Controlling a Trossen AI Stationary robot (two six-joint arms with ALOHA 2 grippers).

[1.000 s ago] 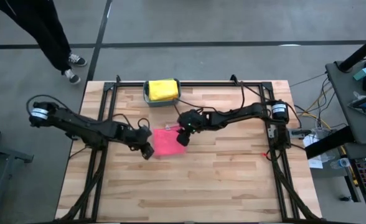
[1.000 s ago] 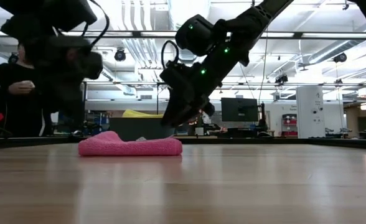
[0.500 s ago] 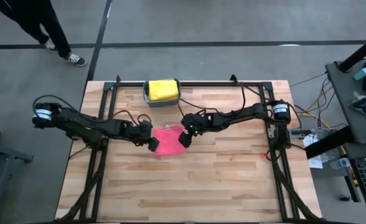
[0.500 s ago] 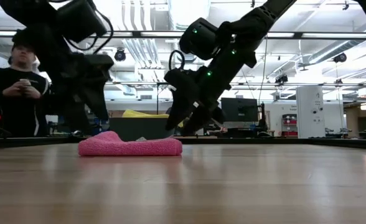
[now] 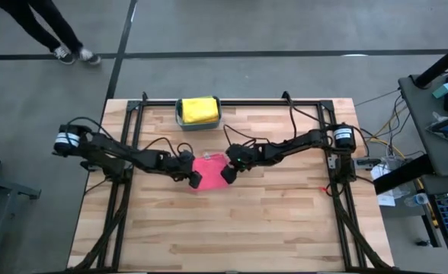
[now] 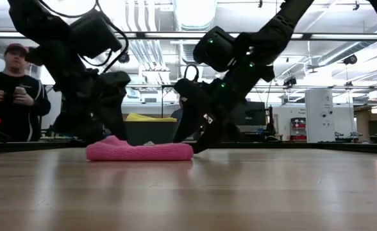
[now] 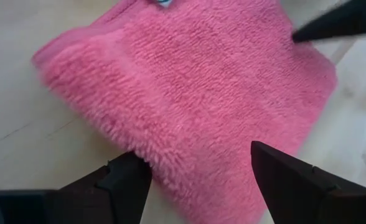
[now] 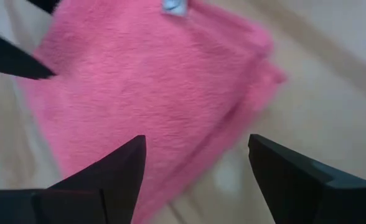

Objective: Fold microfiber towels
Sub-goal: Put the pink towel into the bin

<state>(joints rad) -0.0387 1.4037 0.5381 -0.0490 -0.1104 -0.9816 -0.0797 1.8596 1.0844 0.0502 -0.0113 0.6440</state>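
Fluffy folded pink towel [image 5: 209,168] lies on wooden table [image 5: 270,221].

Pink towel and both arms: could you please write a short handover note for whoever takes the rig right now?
Left gripper: open, low at the pink towel's left edge, holding nothing.
Right gripper: open, low at its right edge, holding nothing.
Pink towel lies folded on the table between them.
A yellow towel sits on top in the teal bin at the far edge.
Left to do: probably moving the pink towel to the bin.
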